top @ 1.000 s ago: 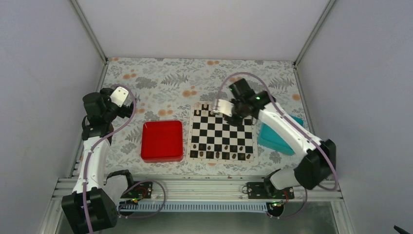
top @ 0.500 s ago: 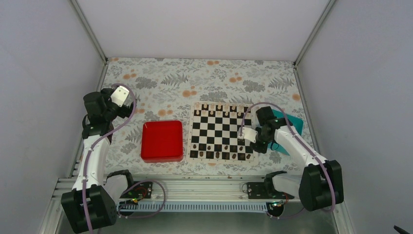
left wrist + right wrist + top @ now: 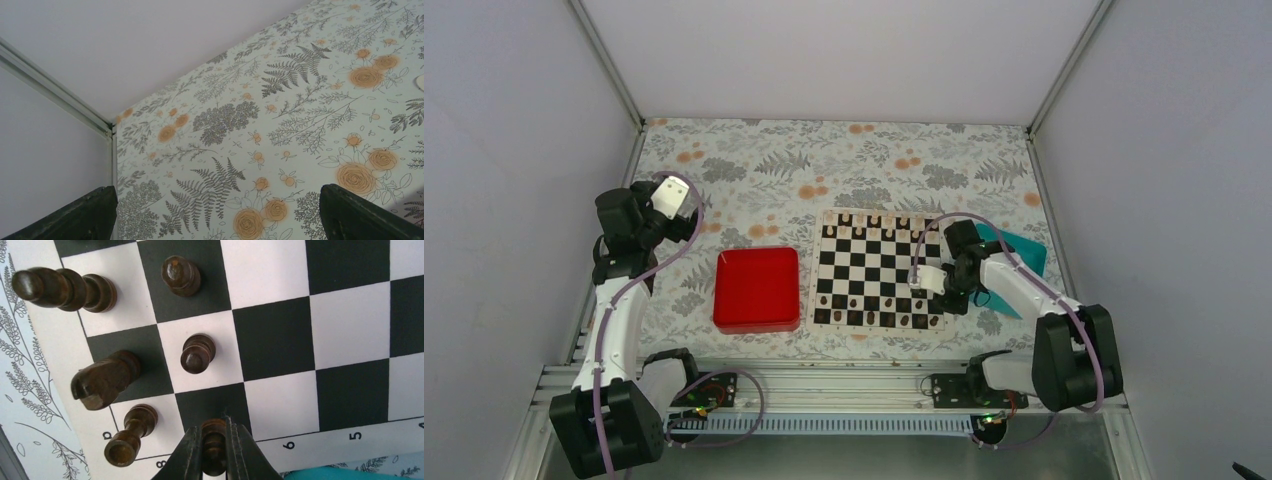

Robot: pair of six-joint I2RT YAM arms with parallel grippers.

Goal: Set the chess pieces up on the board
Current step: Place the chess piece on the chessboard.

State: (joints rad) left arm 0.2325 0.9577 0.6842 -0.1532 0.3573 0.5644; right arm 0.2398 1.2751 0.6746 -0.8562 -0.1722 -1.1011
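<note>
the right claw (image 3: pixel 215 447) is clenched on a dark pawn (image 3: pixel 214 432), holding it over a black square by the right edge of the board (image 3: pixel 874 266), close to the other dark chess pieces (image 3: pixel 197 353) standing at the board's near right corner; whether its base touches the square cannot be told. the left claw (image 3: pixel 216 200) hangs released, fingers wide apart, above the flowered desk (image 3: pixel 300 100), well apart from the board. a red tray (image 3: pixel 756 288) lies just left of the board.
</note>
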